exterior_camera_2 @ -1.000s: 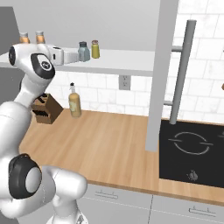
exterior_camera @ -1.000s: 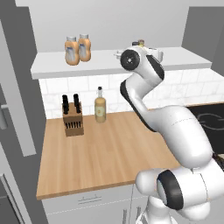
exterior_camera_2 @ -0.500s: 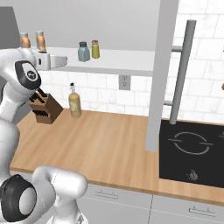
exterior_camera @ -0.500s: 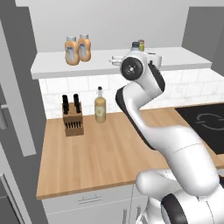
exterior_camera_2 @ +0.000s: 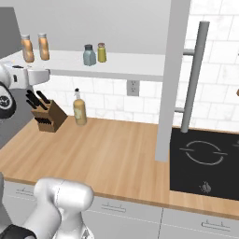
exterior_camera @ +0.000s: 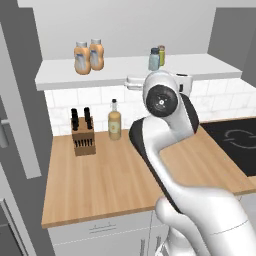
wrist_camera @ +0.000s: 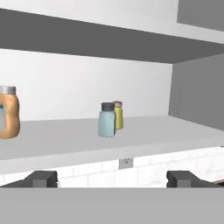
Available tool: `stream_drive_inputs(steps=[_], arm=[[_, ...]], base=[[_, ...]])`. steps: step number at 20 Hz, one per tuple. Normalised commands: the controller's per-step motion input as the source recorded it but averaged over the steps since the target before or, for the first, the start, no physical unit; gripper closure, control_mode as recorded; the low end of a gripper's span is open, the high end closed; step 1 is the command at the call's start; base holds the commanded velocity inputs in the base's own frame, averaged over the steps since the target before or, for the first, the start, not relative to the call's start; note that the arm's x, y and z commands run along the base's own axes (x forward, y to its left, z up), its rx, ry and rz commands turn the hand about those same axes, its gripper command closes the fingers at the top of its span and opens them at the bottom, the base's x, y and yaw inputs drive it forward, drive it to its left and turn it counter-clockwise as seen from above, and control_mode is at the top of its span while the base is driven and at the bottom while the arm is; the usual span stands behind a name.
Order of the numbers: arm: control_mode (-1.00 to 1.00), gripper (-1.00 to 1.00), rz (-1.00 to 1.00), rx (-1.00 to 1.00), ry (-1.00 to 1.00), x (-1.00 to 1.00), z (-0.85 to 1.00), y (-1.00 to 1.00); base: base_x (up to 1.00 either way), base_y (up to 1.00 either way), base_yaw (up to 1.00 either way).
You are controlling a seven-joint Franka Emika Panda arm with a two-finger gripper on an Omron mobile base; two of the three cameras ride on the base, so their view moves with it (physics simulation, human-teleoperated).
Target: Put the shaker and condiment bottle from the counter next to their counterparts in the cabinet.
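Here's the cabinet (exterior_camera: 210, 67), that long white shelf board running the width of the wall, and below it the desk (exterior_camera: 105, 175), broad wood. On the desk I see nothing left for me to carry, just a knife block (exterior_camera: 83, 135) and a tall amber bottle (exterior_camera: 114, 120) at the back, and neither is mine to move.

On the shelf at the left end, two orange bottles stand side by side with a gap between them. I take one for the condiment bottle (exterior_camera: 96, 55) and the other for its counterpart (exterior_camera: 82, 58), though I can't tell which is which from here. Further right, the blue-grey shaker (wrist_camera: 106, 120) stands upright just in front of the olive-green shaker (wrist_camera: 117, 114), so close they look to be touching.

My hand (wrist_camera: 111, 179) is spread wide and carries nothing. It sits just off the shelf's front edge, level with the board, looking straight in. The blue-grey shaker lies dead ahead and a touch above my fingertips (wrist_camera: 41, 178), its long axis vertical.

My read: both pairs are home, so the job looks about done. What's left is backing straight away from the shelf edge. Nothing stands between me and open air; only the shelf lip in front needs minding.
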Motion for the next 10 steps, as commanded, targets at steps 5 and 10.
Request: stream_drive_inputs(steps=[5,10], arm=[[-1.00,-1.00,0.01,0.00,0.00,-0.99,0.00,0.18],[-1.00,-1.00,0.00,0.00,-0.01,-0.98,0.00,0.19]], base=[[0.00,0.00,0.00],[0.00,0.00,0.00]])
